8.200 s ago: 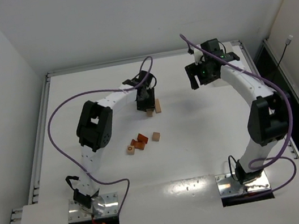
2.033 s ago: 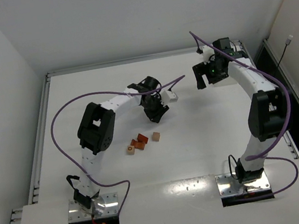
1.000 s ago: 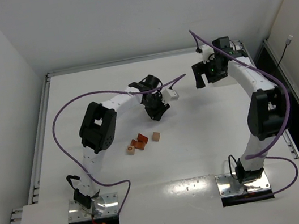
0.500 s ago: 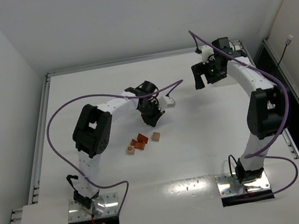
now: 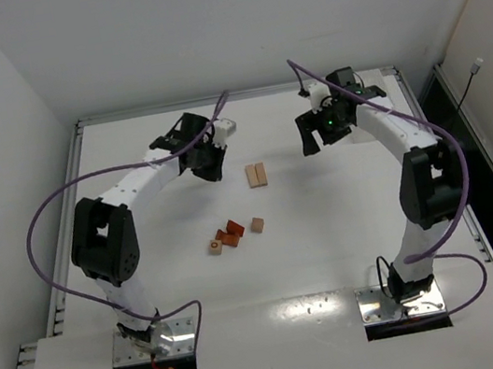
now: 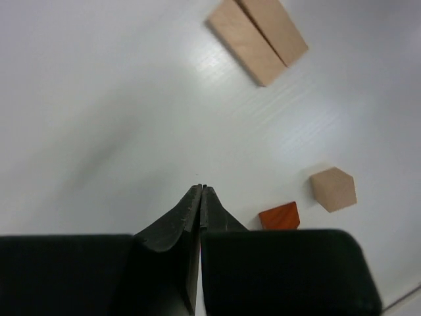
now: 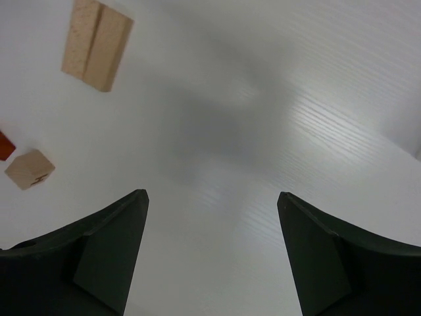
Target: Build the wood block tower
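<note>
Bars of tan wood (image 5: pixel 255 175) laid flush together, left gripper (image 5: pixel 208 160) shut empty at their ten o'clock, right gripper (image 5: pixel 311 139) spread open at two o'clock, loose blocks (image 5: pixel 232 234) scattered at seven o'clock.

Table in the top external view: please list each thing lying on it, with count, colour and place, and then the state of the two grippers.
table: one, white, under everything.
bars: two, pale tan, lying side by side and touching, mid-table between the grippers.
cube: one, pale tan, nearer the arm bases than the bars.
reddish-orange blocks: at least two, bunched left of the cube; exact count unclear.
ring-marked block: one, pale tan, left end of that bunch.
left gripper: black jaws shut, empty, left of the bars.
right gripper: black jaws open, empty, right of the bars.
</note>
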Controlling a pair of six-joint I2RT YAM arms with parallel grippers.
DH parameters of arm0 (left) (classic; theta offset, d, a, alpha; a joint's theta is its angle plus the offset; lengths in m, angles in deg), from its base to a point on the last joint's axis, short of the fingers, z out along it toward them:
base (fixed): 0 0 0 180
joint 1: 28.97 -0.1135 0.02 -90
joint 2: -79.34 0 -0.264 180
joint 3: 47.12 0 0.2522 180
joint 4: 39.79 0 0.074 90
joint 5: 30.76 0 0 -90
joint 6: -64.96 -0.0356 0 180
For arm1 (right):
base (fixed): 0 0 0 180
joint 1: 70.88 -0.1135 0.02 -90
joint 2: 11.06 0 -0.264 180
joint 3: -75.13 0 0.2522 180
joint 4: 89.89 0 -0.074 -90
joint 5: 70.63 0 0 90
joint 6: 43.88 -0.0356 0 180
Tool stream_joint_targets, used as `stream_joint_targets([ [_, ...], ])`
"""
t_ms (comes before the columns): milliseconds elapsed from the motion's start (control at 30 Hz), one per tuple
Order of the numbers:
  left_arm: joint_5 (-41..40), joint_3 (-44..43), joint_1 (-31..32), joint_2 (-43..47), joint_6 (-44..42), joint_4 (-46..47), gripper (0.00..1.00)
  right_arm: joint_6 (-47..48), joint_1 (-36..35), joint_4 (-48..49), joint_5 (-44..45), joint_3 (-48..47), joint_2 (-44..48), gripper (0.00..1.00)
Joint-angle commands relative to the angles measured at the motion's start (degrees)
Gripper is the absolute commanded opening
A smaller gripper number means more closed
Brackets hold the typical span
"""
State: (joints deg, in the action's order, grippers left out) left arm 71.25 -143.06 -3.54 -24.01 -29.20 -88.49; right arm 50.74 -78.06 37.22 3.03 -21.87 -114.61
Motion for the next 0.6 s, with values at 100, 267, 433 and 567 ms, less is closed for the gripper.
stream_joint_targets([
  [100, -6.64, 3.84, -8.46, 4.03, 18.66, 4.26, 0.00, 5.21, -10.02, 0.73, -4.23, -3.68, 0.89, 0.75],
  [267, -5.07, 5.71, -12.59, 4.04, 19.19, 4.26, 0.00, 2.16, -14.26, 4.75, 1.38, 0.27, 2.12, 0.75],
  [433, -2.96, 3.44, -12.60, 0.79, 17.44, 4.26, 0.00, -3.30, -13.13, 6.18, 10.09, -1.55, -2.00, 0.61],
  [567, -4.71, 2.81, -12.60, 0.25, 17.44, 3.47, 0.00, -0.77, -13.12, 4.07, 7.92, -6.93, -5.17, 0.56],
])
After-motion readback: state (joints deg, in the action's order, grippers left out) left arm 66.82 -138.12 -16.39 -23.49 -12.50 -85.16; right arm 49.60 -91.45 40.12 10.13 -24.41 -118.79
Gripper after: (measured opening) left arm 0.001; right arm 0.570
